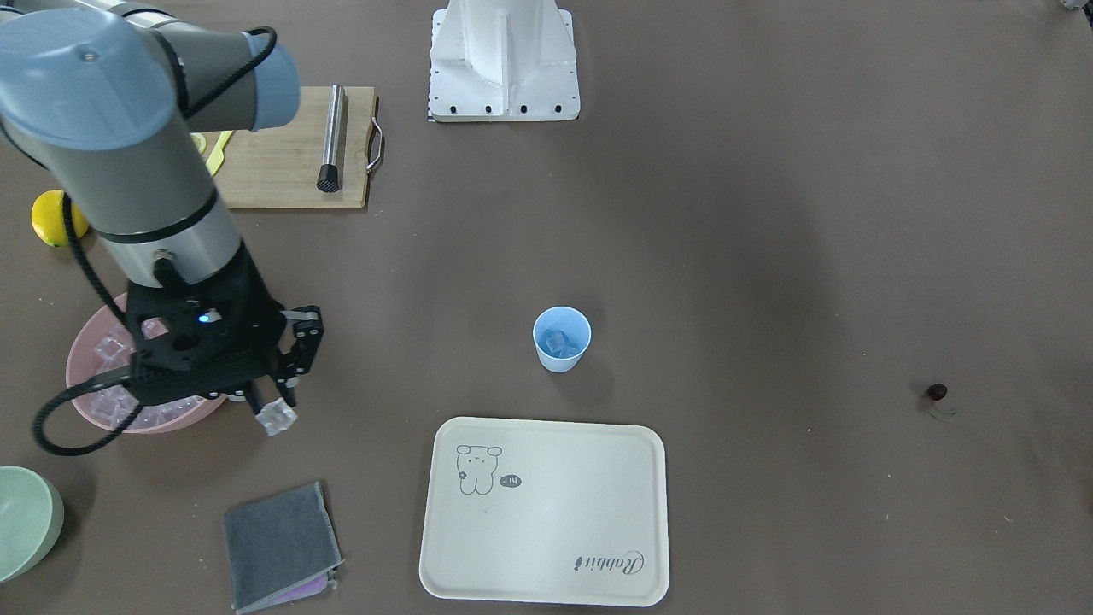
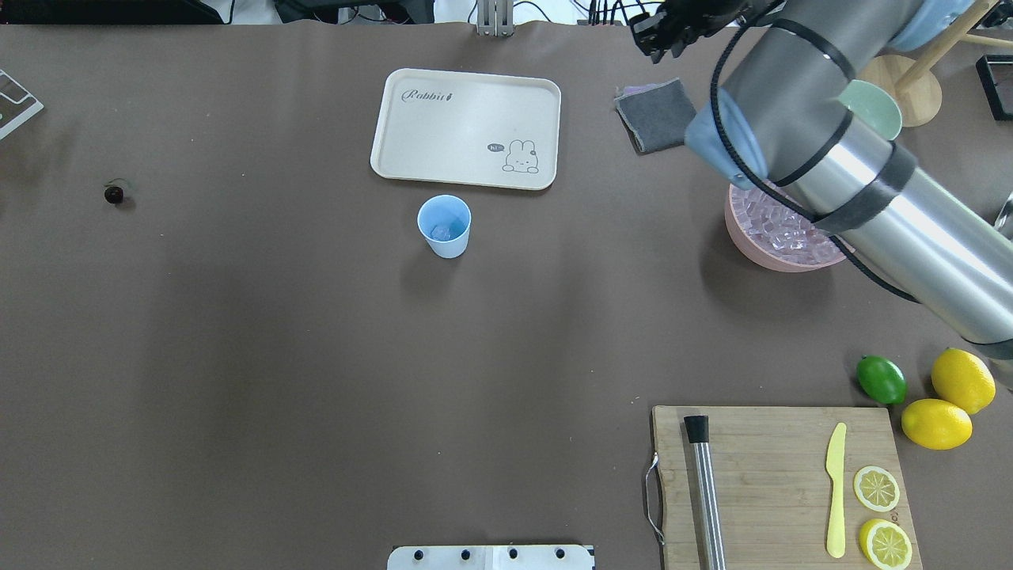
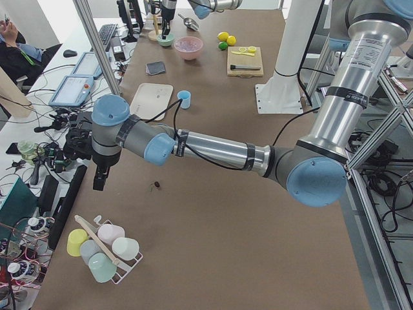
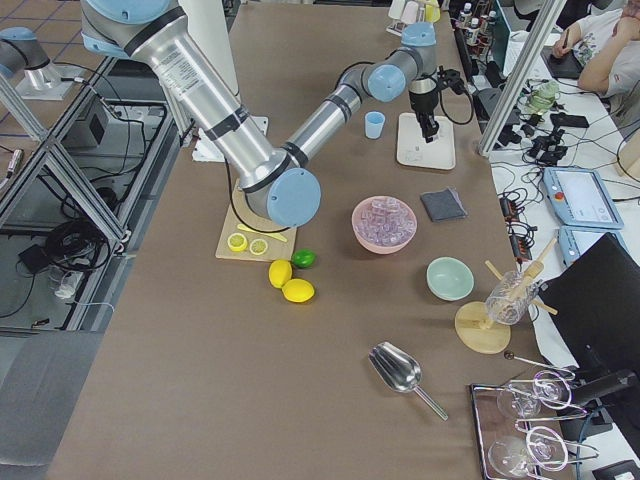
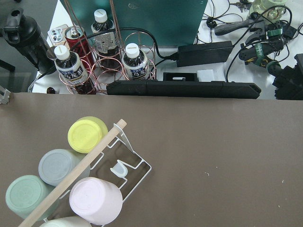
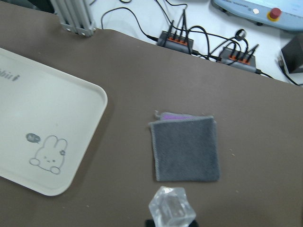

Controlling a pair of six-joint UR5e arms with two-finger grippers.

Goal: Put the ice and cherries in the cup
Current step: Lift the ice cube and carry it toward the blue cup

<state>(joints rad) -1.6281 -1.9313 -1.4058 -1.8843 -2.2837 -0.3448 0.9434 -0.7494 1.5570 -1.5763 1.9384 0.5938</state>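
My right gripper (image 1: 271, 408) is shut on a clear ice cube (image 1: 277, 418), held just in front of the pink bowl (image 1: 81, 401) that is full of ice. The cube fills the bottom of the right wrist view (image 6: 172, 208). The light blue cup (image 1: 562, 339) stands upright mid-table with some ice in it, well apart from the gripper; it also shows in the overhead view (image 2: 444, 226). The dark cherry (image 1: 938, 393) lies alone on the table far to the other side (image 2: 115, 194). My left gripper (image 3: 100, 177) hangs near the table's end beyond the cherry; I cannot tell whether it is open or shut.
A cream tray (image 1: 546, 512) lies in front of the cup and a grey cloth (image 1: 280, 547) near my right gripper. A pale green bowl (image 1: 26, 521), a cutting board (image 2: 779, 483) with muddler and knife, lemons and a lime (image 2: 881, 379) sit on the right side.
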